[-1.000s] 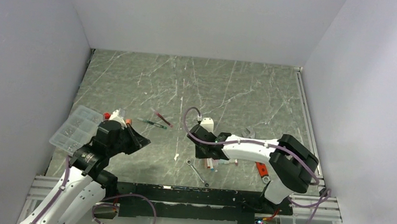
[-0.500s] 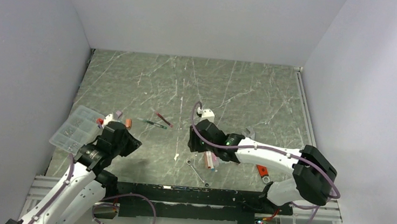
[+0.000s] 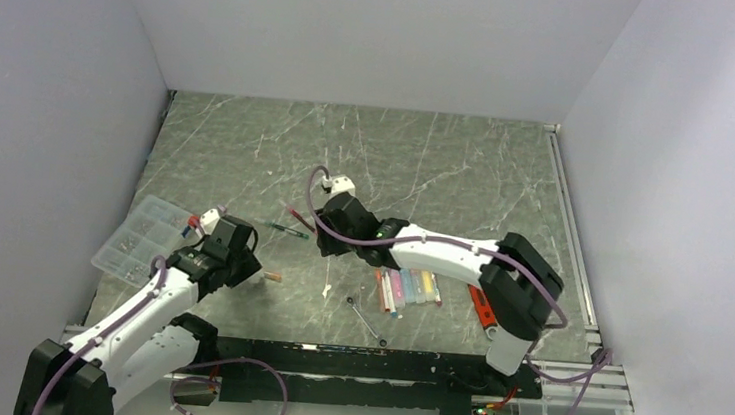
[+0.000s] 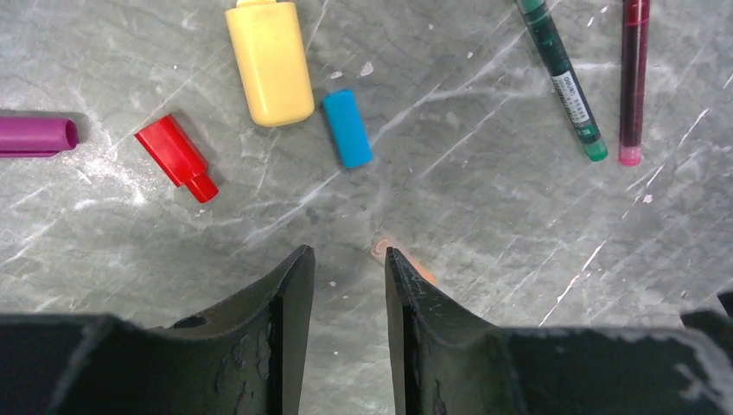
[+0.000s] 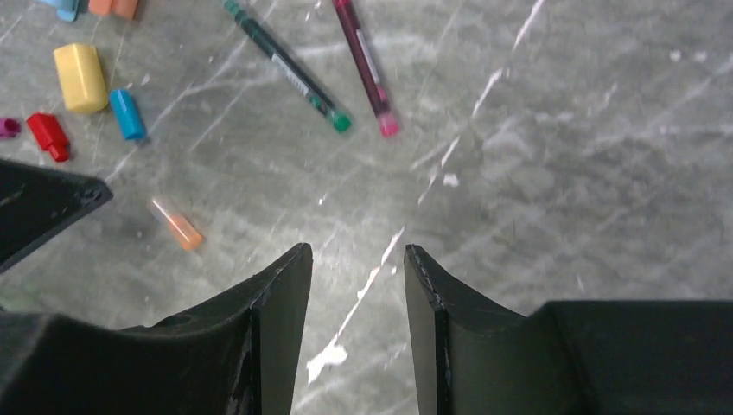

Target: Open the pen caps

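Observation:
Loose pen caps lie on the table in the left wrist view: yellow (image 4: 270,60), blue (image 4: 347,128), red (image 4: 177,157) and purple (image 4: 35,135). An orange cap (image 4: 413,264) lies half hidden behind my left gripper's right finger; it also shows in the top view (image 3: 272,276). My left gripper (image 4: 348,255) is open and empty just above the table. A green pen (image 5: 290,65) and a magenta pen (image 5: 365,65) lie ahead of my right gripper (image 5: 356,255), which is open and empty. Several pastel highlighters (image 3: 409,287) lie side by side to its right.
A clear plastic box (image 3: 138,236) sits at the left edge. A silver wrench (image 3: 366,320) and a red-handled tool (image 3: 482,308) lie near the front edge. The left gripper's fingertip (image 5: 52,203) shows in the right wrist view, near the orange cap (image 5: 177,225).
My right arm has swung left, off the highlighters and toward the two pens. My left arm has dropped lower, and an orange cap now lies on the table beside it.

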### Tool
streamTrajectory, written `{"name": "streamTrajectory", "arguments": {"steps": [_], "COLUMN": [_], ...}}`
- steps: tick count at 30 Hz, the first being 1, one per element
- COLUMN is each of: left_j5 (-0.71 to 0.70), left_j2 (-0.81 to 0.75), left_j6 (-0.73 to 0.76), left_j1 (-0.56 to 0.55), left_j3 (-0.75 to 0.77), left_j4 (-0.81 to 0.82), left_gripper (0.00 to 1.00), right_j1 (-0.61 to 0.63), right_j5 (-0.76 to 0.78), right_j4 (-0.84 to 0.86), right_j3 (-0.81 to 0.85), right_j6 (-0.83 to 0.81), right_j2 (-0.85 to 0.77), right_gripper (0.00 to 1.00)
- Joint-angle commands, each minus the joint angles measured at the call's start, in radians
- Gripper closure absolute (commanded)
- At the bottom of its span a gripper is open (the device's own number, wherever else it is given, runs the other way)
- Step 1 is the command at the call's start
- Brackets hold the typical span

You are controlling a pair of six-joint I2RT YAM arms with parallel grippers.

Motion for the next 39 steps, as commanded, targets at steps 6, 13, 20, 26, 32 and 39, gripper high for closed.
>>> {"name": "streamTrajectory", "arguments": {"steps": [6, 13, 20, 26, 32, 39], "left_j5": [0.051, 0.119, 0.133, 0.132, 0.127, 0.164], "left_j2": [-0.158, -0.394, -0.503, -0.480, -0.494, -0.493], "left_j6": [0.058, 0.087, 0.094, 0.105, 0.098, 0.132], "left_j1": [0.003, 0.003, 0.002, 0.003, 0.002, 0.002], "left_j3": [0.113, 0.158, 0.191, 0.213, 0.206, 0.191], "left_j4": [-0.075, -0.173, -0.220, -0.230, -0.228, -0.142], "left_gripper": [0.40, 0.27, 0.16, 0.16, 0.18, 0.19], "right_j1": [-0.064, -0.073, -0.073, -0.070, -0.069, -0.102], "right_j5": [-0.054, -0.059, -0.037, 0.001, 0.072, 0.102], "right_j4": [0.018, -0.056, -0.126, -0.176, -0.236, -0.151], "right_j3": [0.271, 0.501, 0.605, 0.634, 0.622, 0.441], "right_j6": [-0.157, -0.248, -0.277, -0.289, -0.296, -0.236], "right_j2": [0.228, 0.423, 0.528, 0.567, 0.592, 0.392], "right_gripper": [0.51, 0.51, 0.53, 0.57, 0.91, 1.00]}}
